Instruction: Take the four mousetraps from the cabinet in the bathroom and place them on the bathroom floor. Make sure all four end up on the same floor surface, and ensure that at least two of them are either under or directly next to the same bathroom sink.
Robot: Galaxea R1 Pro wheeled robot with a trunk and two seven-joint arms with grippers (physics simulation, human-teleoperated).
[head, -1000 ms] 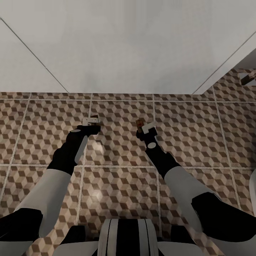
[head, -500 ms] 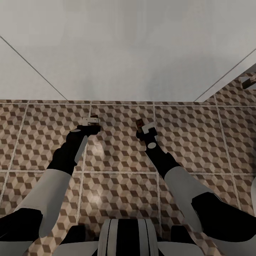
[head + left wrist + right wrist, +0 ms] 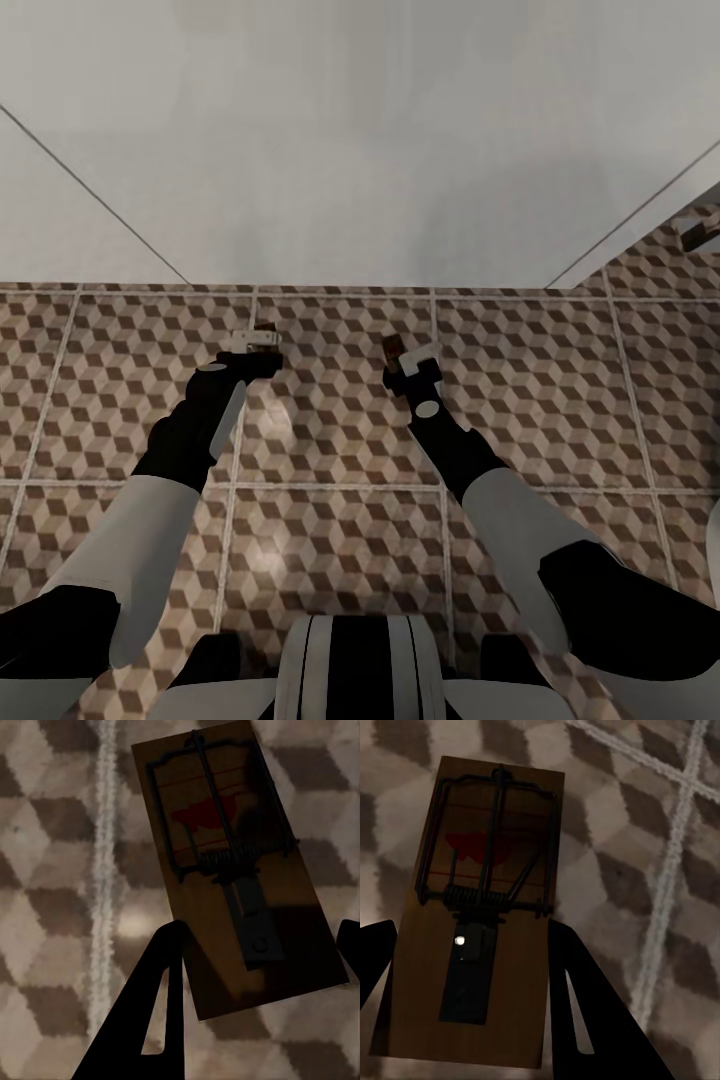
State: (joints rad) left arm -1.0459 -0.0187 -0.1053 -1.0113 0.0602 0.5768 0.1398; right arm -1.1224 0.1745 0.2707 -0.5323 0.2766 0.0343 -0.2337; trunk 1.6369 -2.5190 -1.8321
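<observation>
Floor tiles (image 3: 330,420): brown, beige and white cube pattern, pale grout. Between the left gripper's (image 3: 259,945) black fingers, a tan board mousetrap (image 3: 232,862), dark spring bars, red mark. Right gripper (image 3: 469,967), same black; its trap (image 3: 480,915) matched. Vanity front (image 3: 360,150) ahead was plain white.

No readable text or numbers anywhere; just an illegible red mark on each mousetrap (image 3: 229,862) (image 3: 480,915).

Both arms reach forward and down, elbows bent, forearms converging slightly. Left gripper (image 3: 257,343) low over the floor, fingers (image 3: 161,1005) closed on a mousetrap (image 3: 232,862). Right gripper (image 3: 405,357) likewise, fingers (image 3: 585,1012) clamping another mousetrap (image 3: 480,915) by its edges.
</observation>
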